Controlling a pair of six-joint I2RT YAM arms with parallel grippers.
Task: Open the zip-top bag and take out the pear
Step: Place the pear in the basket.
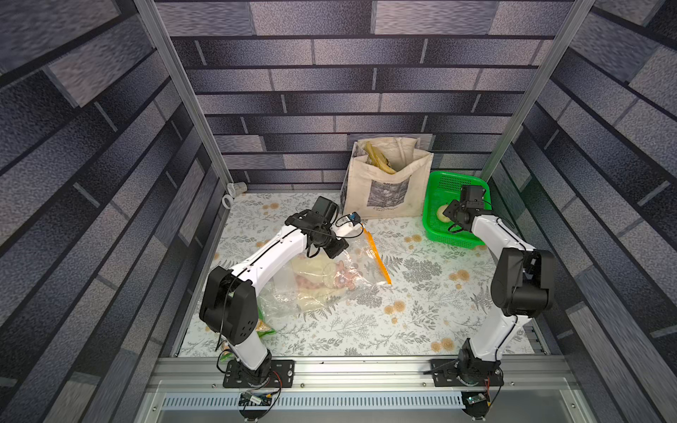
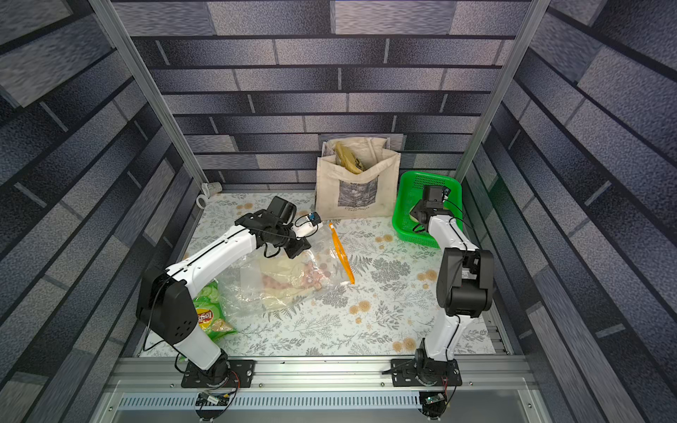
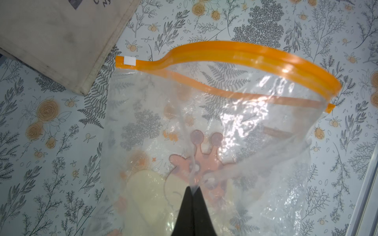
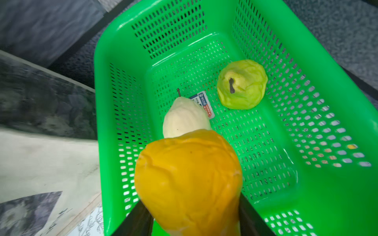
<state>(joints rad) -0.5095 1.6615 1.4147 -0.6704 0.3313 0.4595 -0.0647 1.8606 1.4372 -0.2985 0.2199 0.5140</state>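
The clear zip-top bag (image 1: pixel 329 282) (image 2: pixel 278 282) (image 3: pixel 225 114) lies on the floral table left of centre. Its orange zip strip (image 3: pixel 245 53) is parted along most of its length, so the mouth gapes. My left gripper (image 3: pixel 191 189) is shut, pinching a fold of the bag's upper film. Pale yellow and orange shapes show through the plastic. My right gripper (image 4: pixel 192 214) (image 1: pixel 452 216) holds a yellow-orange pear (image 4: pixel 188 173), which hangs over the green basket (image 4: pixel 337 85) (image 1: pixel 439 234) at the back right.
A pale pear (image 4: pixel 184 118), a green pear (image 4: pixel 241 85) and a small card lie in the basket. A beige tote bag (image 1: pixel 388 183) stands against the back wall beside it. A green crisp packet (image 2: pixel 208 318) lies by the left arm's base.
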